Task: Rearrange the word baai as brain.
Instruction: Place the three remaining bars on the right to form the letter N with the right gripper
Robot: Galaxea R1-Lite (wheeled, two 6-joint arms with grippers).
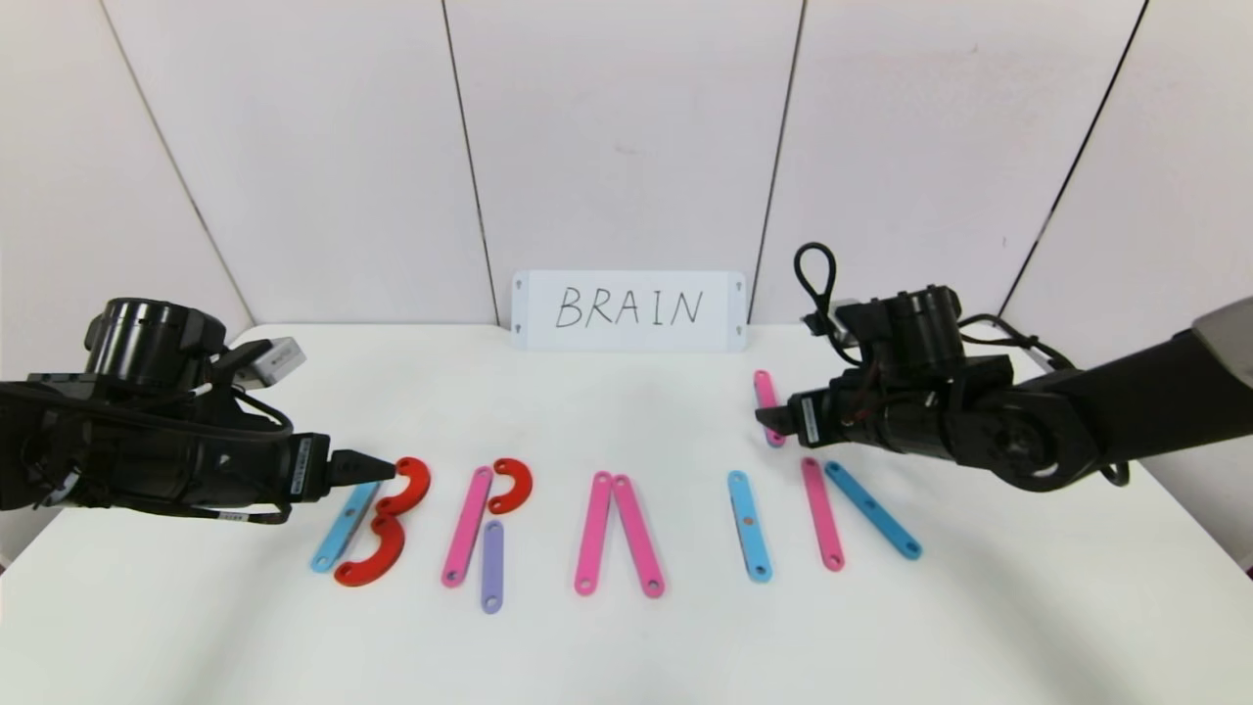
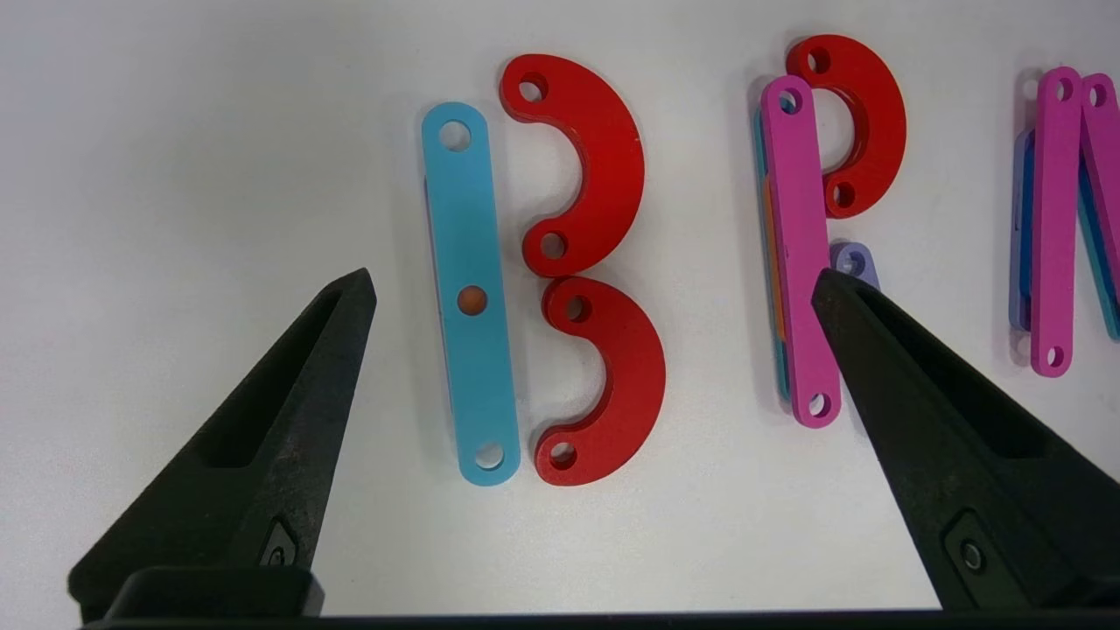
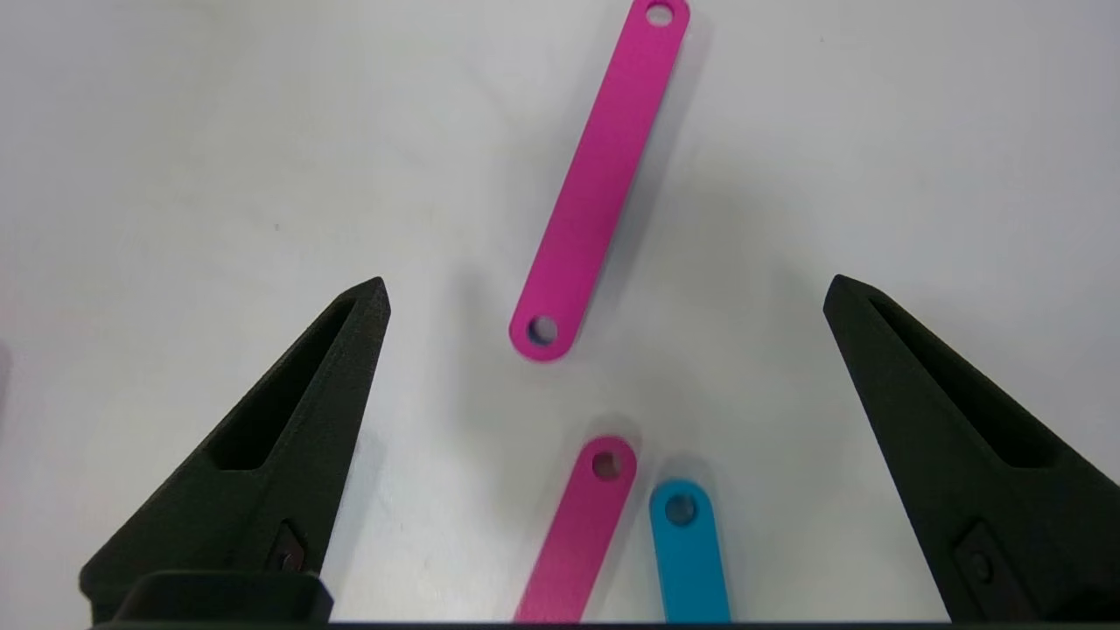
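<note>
Mostly spelled: letters (image 1: 626, 529) lie in a row mid-table, but the N lacks its last stroke; a spare pink bar (image 1: 766, 397) sits at 12 o'clock of it. Right gripper (image 1: 768, 418) wide, hanging over that bar; a skewed pinch could spin it or nudge the N. Left gripper (image 1: 387, 468) wide over the B. Only left wrist view shows bars stacked under the R and A; head view alone shows card (image 1: 629, 310).

A white worktop (image 1: 626, 646) meets a wall of pale panels (image 1: 626, 137) split by thin dark seams; soft, even light overall.
</note>
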